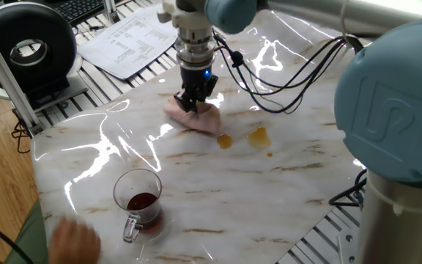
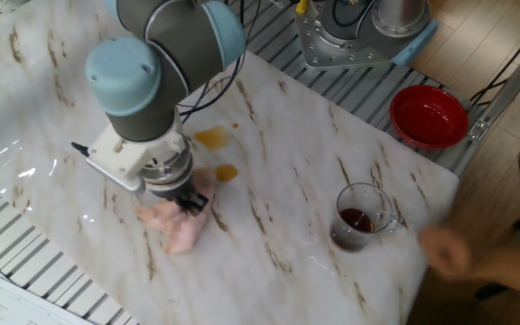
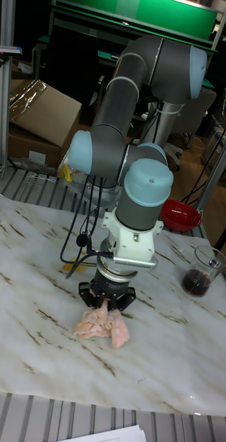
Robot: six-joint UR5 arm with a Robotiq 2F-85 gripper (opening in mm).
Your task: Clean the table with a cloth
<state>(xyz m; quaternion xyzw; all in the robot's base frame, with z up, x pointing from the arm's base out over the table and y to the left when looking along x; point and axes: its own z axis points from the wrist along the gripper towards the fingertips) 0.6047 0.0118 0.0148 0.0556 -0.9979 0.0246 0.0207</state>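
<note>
Pink cloth [image 3: 101,325] pinched beneath tool [image 3: 107,301] on table [image 3: 175,352]

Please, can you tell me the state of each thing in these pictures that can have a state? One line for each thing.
gripper: shut on the cloth, pressing it down onto the table.
cloth: bunched, lying on the table beside the spills.
table: not clean; two amber spills remain.
glass mug: upright, a little dark liquid at the bottom.
red bowl: upright, off the table's edge.
person's hand: blurred, near the mug.
</note>
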